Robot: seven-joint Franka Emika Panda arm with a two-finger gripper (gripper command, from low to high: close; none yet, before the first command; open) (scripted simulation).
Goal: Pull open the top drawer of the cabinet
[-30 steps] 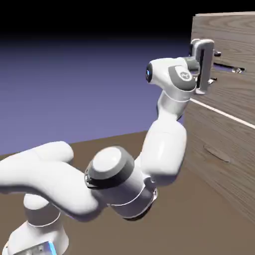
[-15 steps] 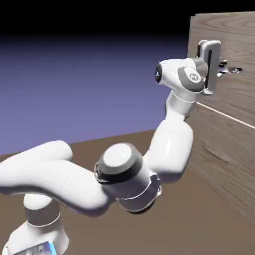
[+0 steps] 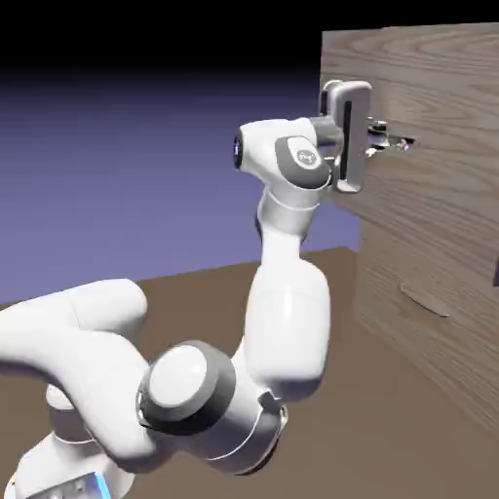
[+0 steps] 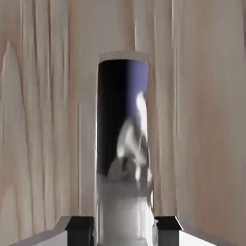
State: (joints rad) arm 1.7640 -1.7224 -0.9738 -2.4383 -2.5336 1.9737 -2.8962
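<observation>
Gripping handle [image 3: 395,142]; end effector [image 3: 375,136] fingertips hidden behind it.

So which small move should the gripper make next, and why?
Probably keep pulling straight back from the cabinet. The gripper is shut on the handle, and the top drawer already stands out past the lower front, so it is only partly open.

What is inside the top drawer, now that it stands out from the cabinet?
Nothing of the inside shows. The top drawer juts out past the lower front of the cabinet, but both views catch only outer wood. The gripper is shut on the handle.
</observation>
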